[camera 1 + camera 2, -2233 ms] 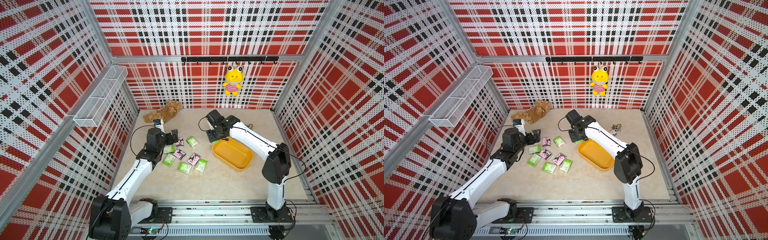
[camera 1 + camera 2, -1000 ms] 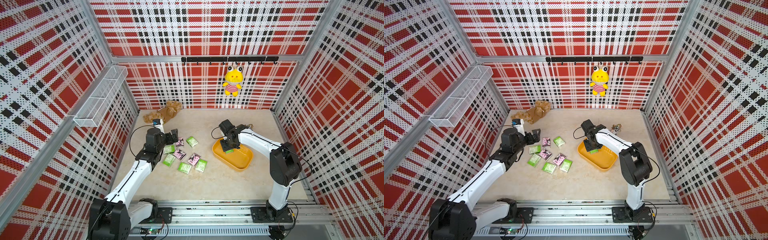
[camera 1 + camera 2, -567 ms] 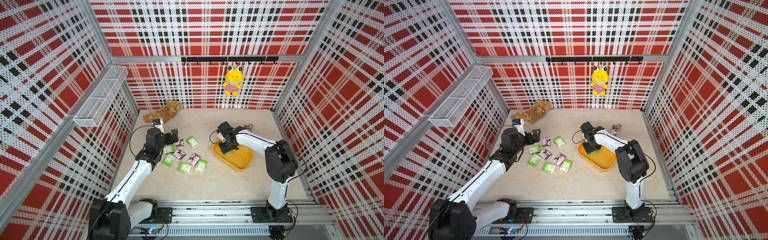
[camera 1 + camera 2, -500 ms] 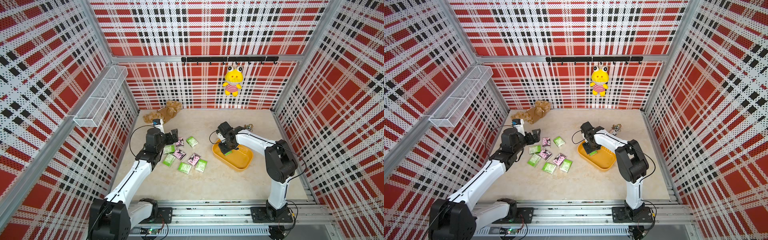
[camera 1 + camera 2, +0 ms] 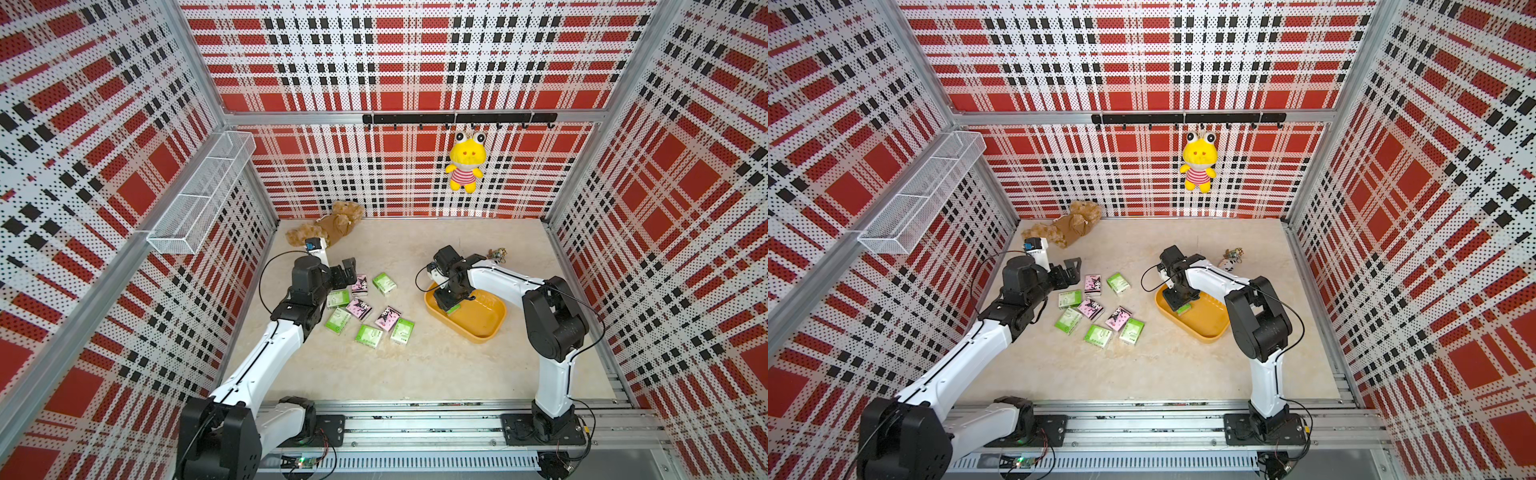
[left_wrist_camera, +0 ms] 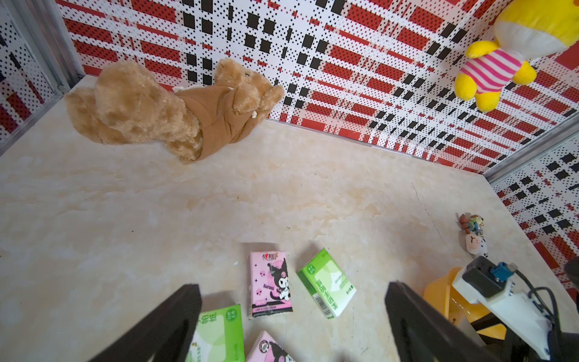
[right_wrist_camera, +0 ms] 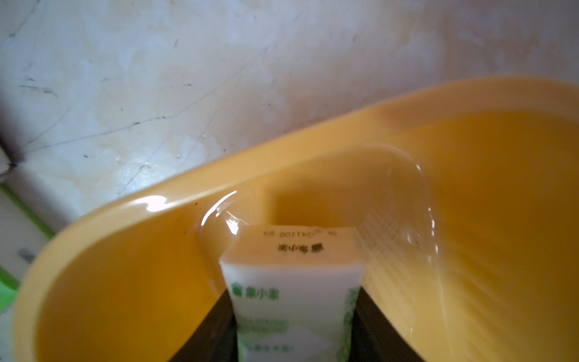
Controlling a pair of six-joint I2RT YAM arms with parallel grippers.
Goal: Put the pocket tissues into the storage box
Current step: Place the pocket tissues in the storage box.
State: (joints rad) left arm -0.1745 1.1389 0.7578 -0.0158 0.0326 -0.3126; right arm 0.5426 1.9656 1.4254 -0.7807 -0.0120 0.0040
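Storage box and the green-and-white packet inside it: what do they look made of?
Storage box: glossy yellow-orange plastic, likely moulded; bright highlights along its smooth rim. Green-and-white packet: probably thin printed plastic film around soft tissues; crisp print, faint sheen.

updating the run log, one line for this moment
right gripper: shut on green packet, low inside storage box | left gripper: open, near loose packets

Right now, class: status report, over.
Right end effector shut on green packet, low inside storage box. Left end effector open, by loose packets. Nothing blocking.
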